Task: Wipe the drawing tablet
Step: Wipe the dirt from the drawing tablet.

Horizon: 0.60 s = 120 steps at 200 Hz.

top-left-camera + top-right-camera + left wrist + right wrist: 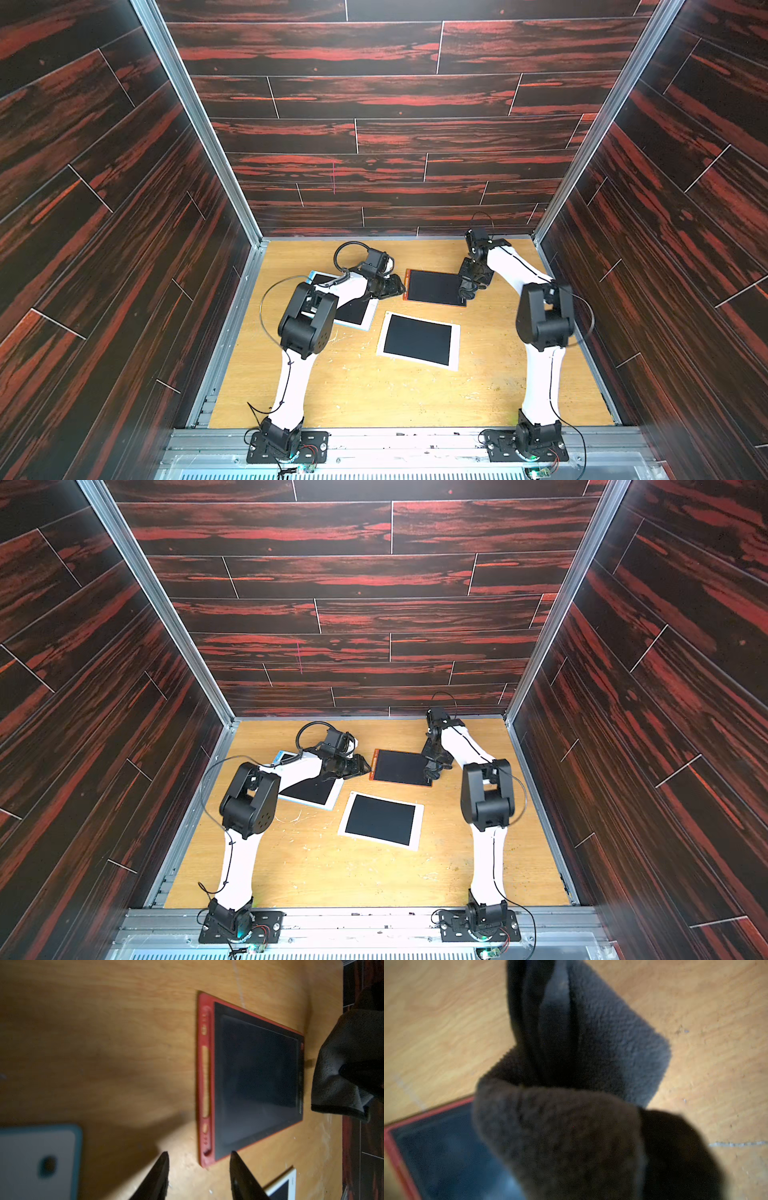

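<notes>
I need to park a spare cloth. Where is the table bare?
Widest bare wood: the near strip between the white-framed tablet and the front rail. A smaller patch lies between that tablet and the right arm. Crowded: around the red tablet, blue-edged tablet, left gripper, right gripper.

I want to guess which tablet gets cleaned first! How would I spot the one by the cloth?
Look at the far half of the wooden table. The red-framed drawing tablet lies flat there, and a dark grey cloth hangs at its edge. Its two neighbours, the white-framed tablet and the blue-edged tablet, have pale frames; only this one is red.
</notes>
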Motion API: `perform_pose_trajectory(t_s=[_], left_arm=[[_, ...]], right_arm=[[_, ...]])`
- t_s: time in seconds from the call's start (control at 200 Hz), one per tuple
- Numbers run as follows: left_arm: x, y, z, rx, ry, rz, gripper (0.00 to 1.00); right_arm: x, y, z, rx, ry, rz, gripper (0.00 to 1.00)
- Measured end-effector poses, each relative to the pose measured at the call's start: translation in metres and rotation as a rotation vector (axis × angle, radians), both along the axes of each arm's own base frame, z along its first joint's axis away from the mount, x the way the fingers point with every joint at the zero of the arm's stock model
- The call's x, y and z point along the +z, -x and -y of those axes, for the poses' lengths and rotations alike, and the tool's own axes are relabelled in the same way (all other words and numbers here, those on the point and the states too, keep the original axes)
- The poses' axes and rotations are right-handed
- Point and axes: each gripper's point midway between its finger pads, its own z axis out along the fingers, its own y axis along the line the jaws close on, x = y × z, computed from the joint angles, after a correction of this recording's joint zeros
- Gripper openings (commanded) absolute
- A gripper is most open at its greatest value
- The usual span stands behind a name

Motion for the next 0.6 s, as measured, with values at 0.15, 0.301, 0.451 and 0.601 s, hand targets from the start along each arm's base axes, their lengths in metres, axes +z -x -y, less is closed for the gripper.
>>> perform_pose_trajectory(t_s=[0.15, 0.301, 0.451, 0.601], left_arm=[[0.003, -0.007, 0.011, -0.008, 0.054, -0.001, 0.49], [0.002, -0.013, 0.022, -0.008, 0.117, -0.011, 0.49], [0.002, -0.022, 0.026, 0.004, 0.164, -0.011, 0.49], [0.004, -0.025, 0.026, 0.015, 0.185, -0.016, 0.49]], right_arm=[[-0.021, -0.007, -0.008, 0.028, -0.005, -0.033, 0.00], [-0.025, -0.014, -0.024, 0.081, -0.001, -0.038, 0.00], [-0.027, -0.022, -0.052, 0.150, 0.006, -0.032, 0.00], [-0.027, -0.027, -0.088, 0.230, 0.008, -0.024, 0.00]])
